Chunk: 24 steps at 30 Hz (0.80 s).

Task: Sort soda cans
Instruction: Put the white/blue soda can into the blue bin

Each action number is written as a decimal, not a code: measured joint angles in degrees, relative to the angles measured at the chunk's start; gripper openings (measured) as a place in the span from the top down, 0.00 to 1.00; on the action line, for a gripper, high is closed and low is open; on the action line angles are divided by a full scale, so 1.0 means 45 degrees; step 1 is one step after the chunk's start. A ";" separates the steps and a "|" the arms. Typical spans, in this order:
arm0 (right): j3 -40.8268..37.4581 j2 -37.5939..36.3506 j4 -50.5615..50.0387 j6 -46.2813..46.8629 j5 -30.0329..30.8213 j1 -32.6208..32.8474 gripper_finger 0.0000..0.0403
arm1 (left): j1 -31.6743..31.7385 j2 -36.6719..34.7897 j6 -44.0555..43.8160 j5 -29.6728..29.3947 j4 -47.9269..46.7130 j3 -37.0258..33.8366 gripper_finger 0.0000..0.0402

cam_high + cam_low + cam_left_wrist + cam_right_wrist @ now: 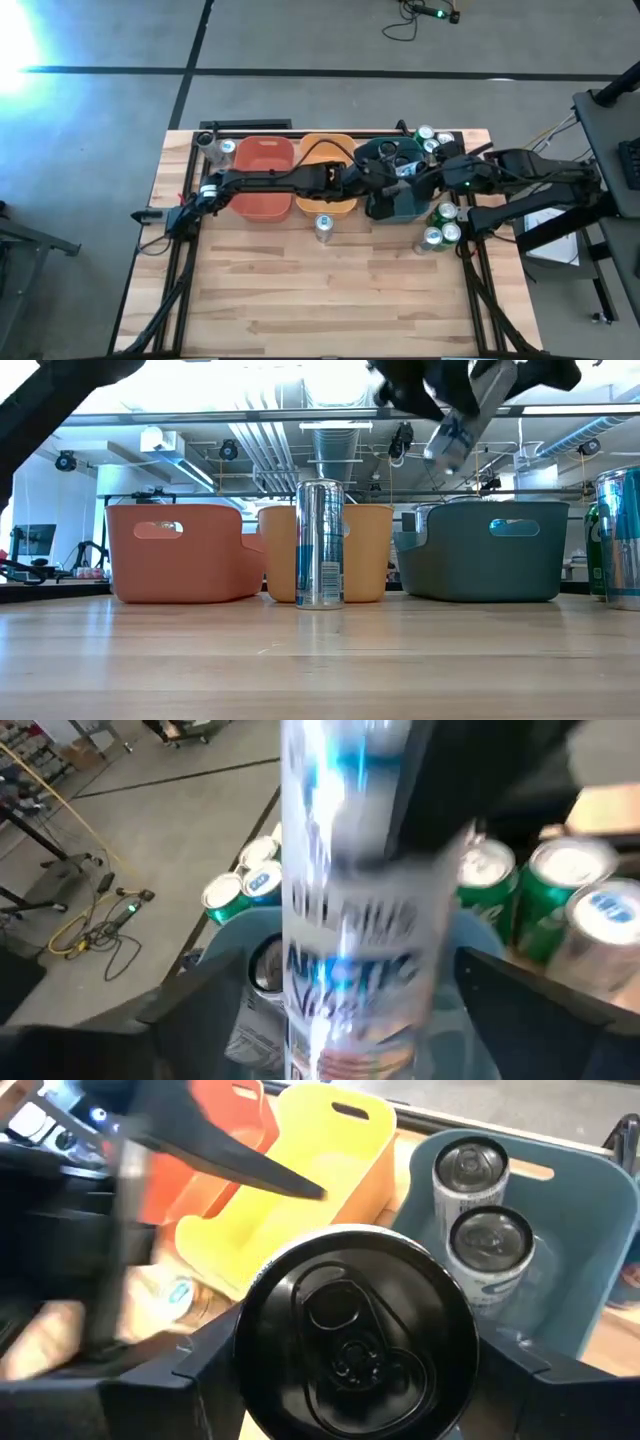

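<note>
Two arms are both reaching over the teal plastic bin at the right end of the bin row, but only the right one is loaded. My left gripper is open around a blue-and-silver metal drink can, held above the teal bin's open mouth; the can is blurred in the left wrist view. My right gripper is closed on that same can, which has a black top, one finger on each side, and it sits just beside the teal bin's rim. In the low view a silvery can hangs tilted above the teal bin, carried by my right claw.

Inside the teal bin stand two black-topped white-sided cans, upright and touching each other. The orange plastic bin is in the middle of the row and the red plastic bin is on the left. One blue-and-silver can stands alone upright on the wooden table, just in front of the orange bin. A cluster of green and silver cans waits near the table's right edge, in front of the teal bin. Another small group of cans sits behind that bin, at the back right corner. A single can stands at the back left, behind the red bin.
</note>
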 joint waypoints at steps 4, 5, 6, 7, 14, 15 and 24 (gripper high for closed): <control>0.0082 0.0253 -0.0601 -0.0010 -0.0023 -0.0299 0.38 | 0.0224 -0.0272 0.0065 -0.0442 -0.1965 0.0003 0.10; 0.0082 0.0394 -0.0578 -0.0030 -0.0061 -0.0350 0.38 | 0.0287 -0.0338 0.0097 -0.0651 -0.2548 -0.0031 0.10; 0.0082 0.0542 -0.0524 -0.0063 -0.0053 -0.0392 0.38 | 0.0354 -0.0385 0.0086 -0.0887 -0.3073 -0.0054 0.11; 0.0082 0.0714 -0.0568 -0.0122 -0.0019 -0.0407 0.38 | 0.0411 -0.0501 0.0030 -0.1050 -0.3464 -0.0054 0.13; 0.0072 0.2381 -0.1163 -0.0752 -0.0282 -0.0426 0.38 | 0.0821 -0.1753 0.0620 -0.2525 -0.5612 -0.0062 0.24; 0.0072 0.2644 -0.1128 -0.0893 -0.0392 -0.0426 0.38 | 0.0932 -0.2007 0.0691 -0.2540 -0.5768 -0.0076 0.25; 0.0597 0.4741 -0.1118 -0.2754 -0.0326 -0.1046 0.38 | 0.1819 -0.4794 -0.0157 -0.2601 -0.6986 -0.0064 0.30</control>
